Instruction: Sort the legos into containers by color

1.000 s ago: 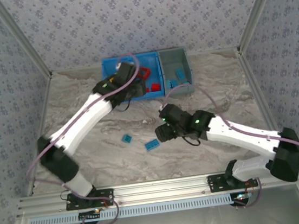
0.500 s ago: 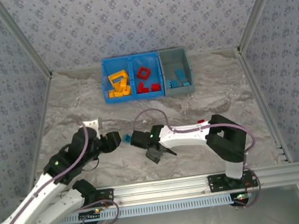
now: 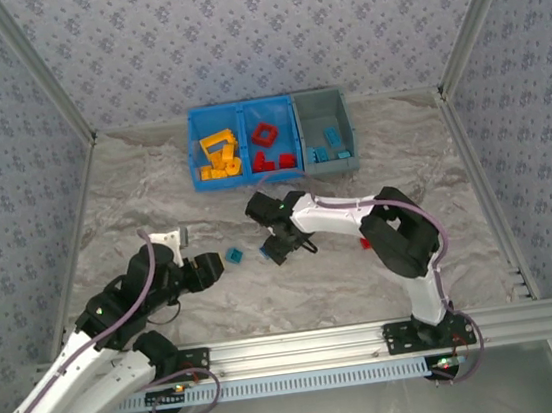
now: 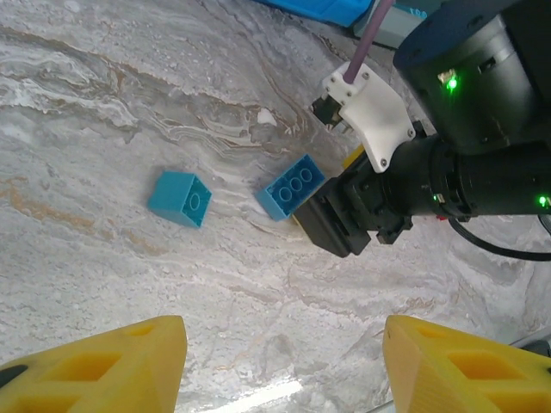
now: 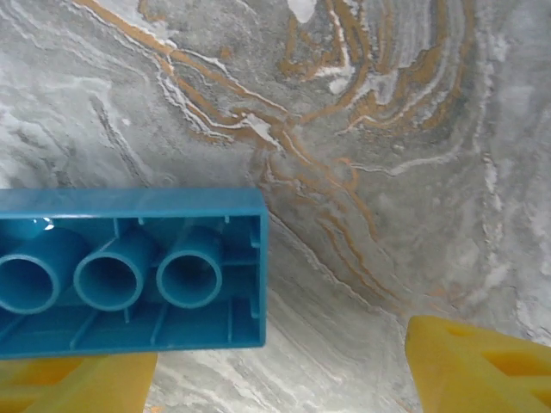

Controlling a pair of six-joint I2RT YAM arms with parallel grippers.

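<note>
A grey counter (image 3: 155, 201) with marbled rust-brown veins sits inside walls (image 3: 234, 30) of flowered blue-grey wallpaper, with an aluminium frame (image 3: 303, 344) along the bottom edge.

At upper centre three joined bins stand in a row:
- The left blue bin (image 3: 192, 146) holds yellow-orange bricks (image 3: 217, 156).
- The middle blue bin (image 3: 268, 103) holds red bricks (image 3: 269, 147).
- The grey bin (image 3: 323, 110) holds blue bricks (image 3: 332, 147).

A small blue brick (image 4: 179, 199) lies on the counter left of centre. Just beside it is a long blue brick (image 4: 293, 186), hollow underside up with three tubes showing. In the left wrist view its long axis runs from lower left to upper right; in the right wrist view it runs across the frame.

The left gripper (image 4: 282, 334) hangs near the small brick with its jaws spread wide and nothing between them. The right gripper (image 5: 280, 353) is over the long brick, also with its jaws wide apart. The brick sits against its lower-left finger and is not clamped.
</note>
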